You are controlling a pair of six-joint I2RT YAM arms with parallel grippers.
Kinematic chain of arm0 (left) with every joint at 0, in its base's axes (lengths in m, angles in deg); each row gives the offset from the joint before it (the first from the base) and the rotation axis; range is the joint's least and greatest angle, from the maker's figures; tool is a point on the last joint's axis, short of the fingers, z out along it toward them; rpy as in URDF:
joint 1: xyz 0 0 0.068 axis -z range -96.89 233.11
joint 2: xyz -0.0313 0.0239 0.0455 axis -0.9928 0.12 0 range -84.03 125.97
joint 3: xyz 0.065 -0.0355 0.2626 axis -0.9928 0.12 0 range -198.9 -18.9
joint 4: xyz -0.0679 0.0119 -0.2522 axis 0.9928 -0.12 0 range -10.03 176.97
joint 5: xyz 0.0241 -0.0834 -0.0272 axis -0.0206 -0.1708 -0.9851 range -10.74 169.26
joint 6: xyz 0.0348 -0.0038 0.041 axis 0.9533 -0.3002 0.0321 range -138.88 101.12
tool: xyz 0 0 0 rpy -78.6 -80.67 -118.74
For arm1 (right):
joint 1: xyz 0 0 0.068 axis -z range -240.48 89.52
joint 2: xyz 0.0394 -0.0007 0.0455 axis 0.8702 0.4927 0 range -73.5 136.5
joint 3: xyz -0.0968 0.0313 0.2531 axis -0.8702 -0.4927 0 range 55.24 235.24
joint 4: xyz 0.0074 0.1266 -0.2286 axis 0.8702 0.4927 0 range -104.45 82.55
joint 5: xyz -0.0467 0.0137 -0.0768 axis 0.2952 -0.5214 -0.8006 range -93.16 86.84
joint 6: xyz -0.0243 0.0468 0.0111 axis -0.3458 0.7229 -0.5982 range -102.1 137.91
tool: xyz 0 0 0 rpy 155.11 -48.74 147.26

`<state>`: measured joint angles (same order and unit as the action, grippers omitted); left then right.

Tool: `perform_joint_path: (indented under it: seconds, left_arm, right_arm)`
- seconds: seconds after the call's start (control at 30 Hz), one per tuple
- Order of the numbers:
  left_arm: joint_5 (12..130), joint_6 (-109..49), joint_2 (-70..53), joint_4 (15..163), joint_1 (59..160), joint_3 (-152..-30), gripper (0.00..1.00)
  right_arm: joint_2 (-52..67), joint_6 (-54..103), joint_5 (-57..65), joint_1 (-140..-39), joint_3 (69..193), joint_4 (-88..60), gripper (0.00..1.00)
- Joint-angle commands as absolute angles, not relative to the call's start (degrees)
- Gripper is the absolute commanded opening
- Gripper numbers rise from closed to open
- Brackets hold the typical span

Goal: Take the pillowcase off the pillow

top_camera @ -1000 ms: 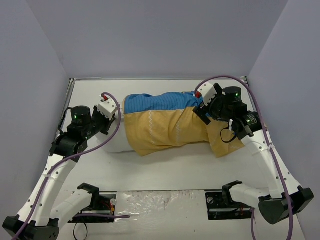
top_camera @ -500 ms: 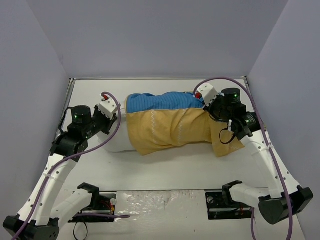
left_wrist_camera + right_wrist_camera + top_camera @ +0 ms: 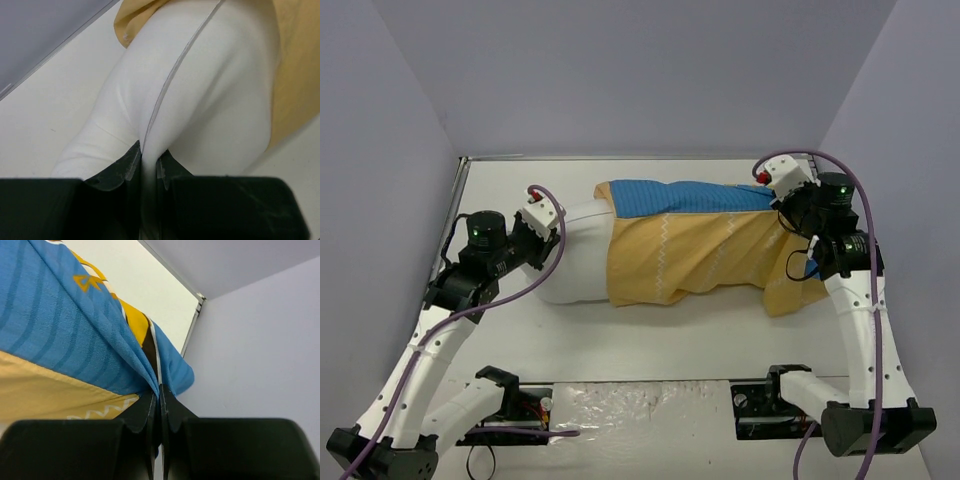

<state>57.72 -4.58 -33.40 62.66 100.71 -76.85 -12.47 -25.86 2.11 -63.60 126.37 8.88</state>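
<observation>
The pillowcase (image 3: 690, 250), blue on its far side and mustard yellow with white zigzags on the near side, lies stretched across the middle of the table. The white pillow (image 3: 575, 262) sticks out of its left end. My left gripper (image 3: 542, 240) is shut on the pillow's bare left end, its seam (image 3: 165, 95) pinched between the jaws (image 3: 148, 162). My right gripper (image 3: 782, 205) is shut on a fold of blue pillowcase fabric (image 3: 60, 325) at the right end, with the jaws (image 3: 160, 395) pressed together on it.
Grey walls enclose the white table (image 3: 650, 340) on three sides. The right wall (image 3: 260, 340) stands close beside my right gripper. Arm bases and cables sit along the near edge (image 3: 640, 410).
My right gripper closed on the pillowcase and moved right, dragging the cover with it. More white pillow now shows at the left end. The left gripper kept its hold.
</observation>
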Motion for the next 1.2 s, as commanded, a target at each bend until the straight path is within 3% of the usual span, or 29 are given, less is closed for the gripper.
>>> perform_joint_path:
  seconds: [0.0,0.37,0.73,0.87,0.9,0.93,0.97,1.07,1.17]
  left_arm:
    - [64.9,-3.6,-34.4,65.3,98.6,-77.8,0.02]
    - [63.6,-7.5,-33.4,67.5,90.9,-80.3,0.02]
    - [56.9,-14.0,-32.6,74.3,84.9,-78.9,0.02]
    - [52.1,-16.5,-30.0,75.9,84.7,-79.0,0.02]
    - [51.1,-16.9,-29.5,76.5,84.7,-79.1,0.02]
    - [50.5,-17.2,-28.9,76.6,84.8,-79.3,0.02]
    - [49.3,-17.6,-28.1,76.9,84.8,-79.5,0.02]
    - [48.2,-18.2,-26.6,77.9,84.9,-80.5,0.02]
    - [47.8,-18.2,-25.0,77.9,85.0,-81.8,0.02]
  right_arm:
    - [-13.0,-29.9,-6.3,-57.1,124.9,0.9,0.0]
    - [-6.9,-25.9,8.5,-29.7,126.8,-10.1,0.0]
    - [-4.9,-23.0,14.9,-25.7,124.1,-11.4,0.0]
    - [-4.4,-24.4,25.9,-25.7,125.0,-4.2,0.0]
    - [-4.7,-25.6,29.3,-25.7,125.9,-1.7,0.03]
    - [-4.9,-26.7,32.8,-25.7,126.9,3.9,0.11]
    - [-6.3,-27.4,36.4,-25.7,128.9,6.3,0.39]
    - [-10.9,-28.6,49.5,-25.9,130.8,12.2,0.77]
    - [-16.1,-27.1,55.5,-28.7,131.5,12.3,0.89]
